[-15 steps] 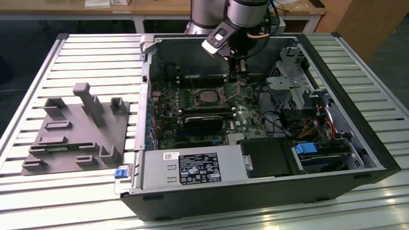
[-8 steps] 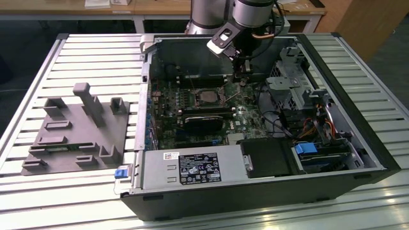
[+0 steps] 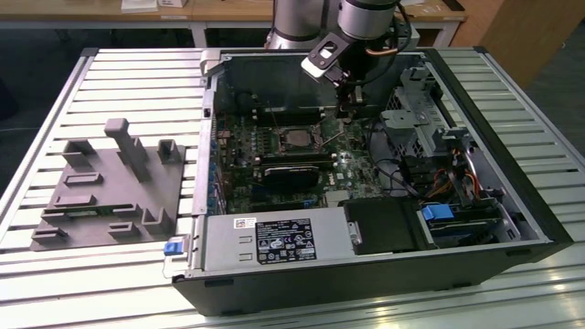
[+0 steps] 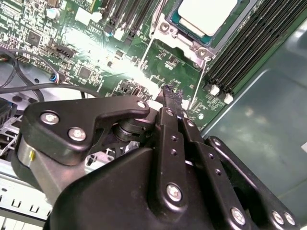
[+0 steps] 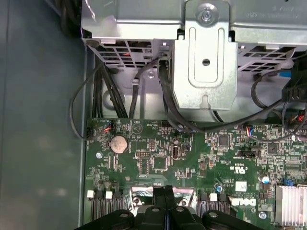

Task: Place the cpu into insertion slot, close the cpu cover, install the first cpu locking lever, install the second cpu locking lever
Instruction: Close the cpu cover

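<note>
Gripper pressed shut, pinching nothing I can see, tip beside a thin lever wire. Past it the cpu sits in the slot, cover framing it. In the exterior view the gripper's at the slot's 2 o'clock. Lever step, I reckon; hooking that wire wants finesse.

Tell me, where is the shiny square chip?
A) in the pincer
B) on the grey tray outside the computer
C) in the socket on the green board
C: in the second wrist view the cpu sits in the insertion slot on the green board.
</note>
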You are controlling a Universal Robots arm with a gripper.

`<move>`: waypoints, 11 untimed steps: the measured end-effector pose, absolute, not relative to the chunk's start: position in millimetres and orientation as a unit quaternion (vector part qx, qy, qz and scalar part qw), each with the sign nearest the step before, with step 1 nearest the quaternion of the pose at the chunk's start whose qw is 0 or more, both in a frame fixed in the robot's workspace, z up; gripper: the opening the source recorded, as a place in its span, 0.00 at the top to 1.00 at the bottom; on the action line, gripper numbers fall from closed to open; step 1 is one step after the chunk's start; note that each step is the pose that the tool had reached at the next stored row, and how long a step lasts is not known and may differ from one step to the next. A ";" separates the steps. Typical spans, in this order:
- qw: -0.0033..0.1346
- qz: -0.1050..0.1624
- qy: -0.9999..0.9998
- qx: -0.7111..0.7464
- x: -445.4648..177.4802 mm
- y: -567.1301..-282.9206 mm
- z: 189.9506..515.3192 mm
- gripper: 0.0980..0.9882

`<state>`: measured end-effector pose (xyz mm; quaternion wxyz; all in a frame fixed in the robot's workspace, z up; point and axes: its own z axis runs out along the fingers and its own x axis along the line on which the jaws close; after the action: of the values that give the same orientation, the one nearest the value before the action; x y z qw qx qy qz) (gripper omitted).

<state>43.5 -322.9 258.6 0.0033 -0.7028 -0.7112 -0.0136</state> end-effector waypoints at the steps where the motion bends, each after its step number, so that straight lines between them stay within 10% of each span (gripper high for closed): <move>1: 0.003 -0.014 -0.711 -0.703 44.3 -322.9 258.5 0.99; 11: 0.003 -0.014 -0.711 -0.703 50.1 -323.0 257.7 0.99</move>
<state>50.1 -323.0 257.7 0.0032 -0.7029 -0.7112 -0.0136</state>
